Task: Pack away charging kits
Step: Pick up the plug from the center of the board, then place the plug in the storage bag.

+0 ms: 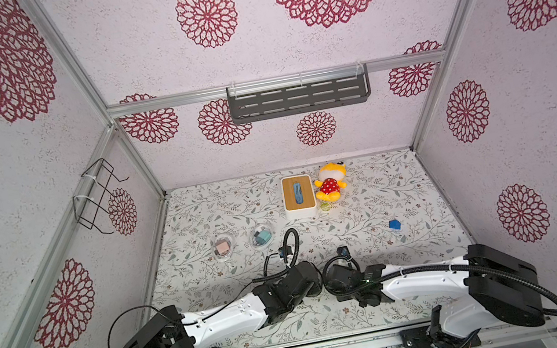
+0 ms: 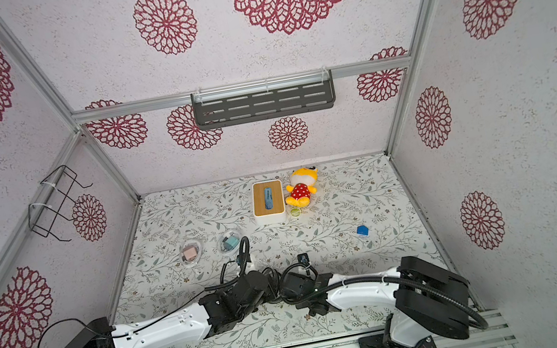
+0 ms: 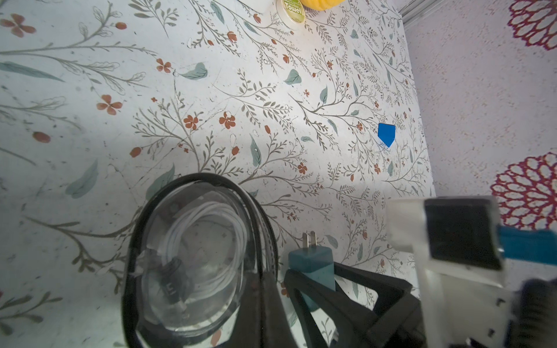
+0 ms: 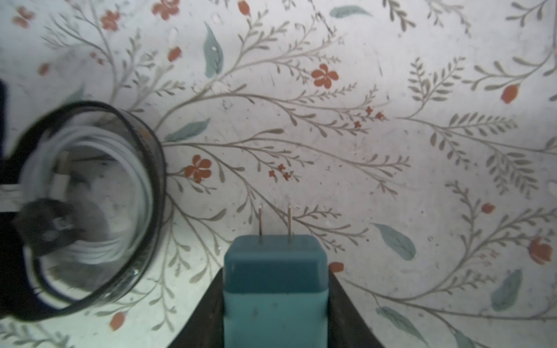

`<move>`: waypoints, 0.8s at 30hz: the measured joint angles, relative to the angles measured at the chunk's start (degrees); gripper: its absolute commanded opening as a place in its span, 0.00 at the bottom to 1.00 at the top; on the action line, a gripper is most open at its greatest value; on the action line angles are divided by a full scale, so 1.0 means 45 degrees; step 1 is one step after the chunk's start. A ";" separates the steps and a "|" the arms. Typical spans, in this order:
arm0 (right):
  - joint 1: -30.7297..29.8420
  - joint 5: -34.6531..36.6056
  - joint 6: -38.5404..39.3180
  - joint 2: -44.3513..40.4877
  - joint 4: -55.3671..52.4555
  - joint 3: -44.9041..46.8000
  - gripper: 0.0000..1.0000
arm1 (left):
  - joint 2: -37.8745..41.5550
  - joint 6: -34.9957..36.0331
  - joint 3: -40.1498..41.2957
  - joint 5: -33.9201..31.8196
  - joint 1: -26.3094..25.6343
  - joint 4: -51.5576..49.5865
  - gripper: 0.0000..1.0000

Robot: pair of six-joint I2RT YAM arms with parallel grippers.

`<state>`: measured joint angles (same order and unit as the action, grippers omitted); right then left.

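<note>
While R hand (image 4: 275, 307) grips it, teal adapter (image 4: 275, 271): cube, 2 prongs.

The plug adapter (image 4: 275, 286) is teal, the cable (image 4: 87, 134) white, its clear case (image 4: 158, 168) black-rimmed, the tabletop (image 4: 391, 150) floral-printed.

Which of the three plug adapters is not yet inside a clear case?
The teal plug adapter between the jaws of the right gripper. The pink adapter and the second teal adapter already sit in clear round cases.
</note>
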<state>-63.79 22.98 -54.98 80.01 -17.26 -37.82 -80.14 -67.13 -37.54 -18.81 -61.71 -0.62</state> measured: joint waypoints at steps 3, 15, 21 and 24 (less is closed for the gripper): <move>0.0000 -0.0223 0.0092 -0.0865 0.0597 0.0068 0.16 | 0.0005 0.0063 0.0199 0.0083 0.0000 0.0364 0.00; 0.0180 -0.0865 0.0316 -0.0879 0.3191 0.0262 0.14 | 0.0457 0.0403 0.1613 0.0753 0.0015 0.3060 0.00; 0.0675 -0.1180 0.0316 -0.0699 0.4138 0.1146 0.14 | 0.0656 0.0466 0.1749 0.1025 0.0024 0.4138 0.00; 0.0923 -0.1297 0.0321 -0.0821 0.4444 0.1583 0.15 | 0.0670 0.0457 0.2040 0.1073 0.0024 0.4813 0.00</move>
<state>-59.64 17.15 -53.54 76.31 2.74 -30.70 -77.12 -65.08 -28.36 -13.98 -61.60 21.04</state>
